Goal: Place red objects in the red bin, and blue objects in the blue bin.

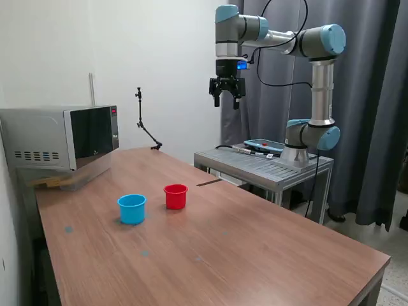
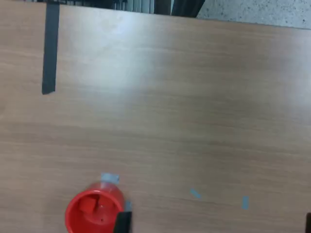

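Now we look across the wooden tabletop (image 1: 255,255) in the exterior view, and the gripper (image 1: 227,101) hangs high above it, well clear of everything, fingers apart and holding nothing. Below we see the red bin (image 1: 175,196) and the blue bin (image 1: 132,209) standing upright just beside each other, blue toward the exterior view's left, with a microwave (image 1: 64,137) further back on that side. Only the wrist view lets us peer down into the red bin (image 2: 95,211), where we make out red shapes on its floor, though we cannot tell how many. That view also shows a dark tape strip (image 2: 50,48) and small blue tape marks (image 2: 195,194); the blue bin is outside it.
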You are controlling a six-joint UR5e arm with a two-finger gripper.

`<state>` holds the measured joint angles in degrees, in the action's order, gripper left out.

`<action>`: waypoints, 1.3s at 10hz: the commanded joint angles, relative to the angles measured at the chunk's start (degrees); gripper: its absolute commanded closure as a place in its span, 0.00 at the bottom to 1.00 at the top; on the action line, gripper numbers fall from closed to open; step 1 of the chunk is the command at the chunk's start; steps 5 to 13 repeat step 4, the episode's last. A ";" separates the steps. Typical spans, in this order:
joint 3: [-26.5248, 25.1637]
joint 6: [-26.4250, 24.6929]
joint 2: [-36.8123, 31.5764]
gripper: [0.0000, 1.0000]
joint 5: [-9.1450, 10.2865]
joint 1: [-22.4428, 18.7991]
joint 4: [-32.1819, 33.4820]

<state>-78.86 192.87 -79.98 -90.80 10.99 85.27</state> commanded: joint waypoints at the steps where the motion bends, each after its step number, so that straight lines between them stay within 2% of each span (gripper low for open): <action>1: -0.42 -0.66 -3.15 0.00 0.01 -0.10 -1.42; 4: -2.70 -0.83 -9.30 0.00 0.19 -0.01 -1.42; 13: -2.70 -0.83 -9.30 0.00 0.19 -0.01 -1.42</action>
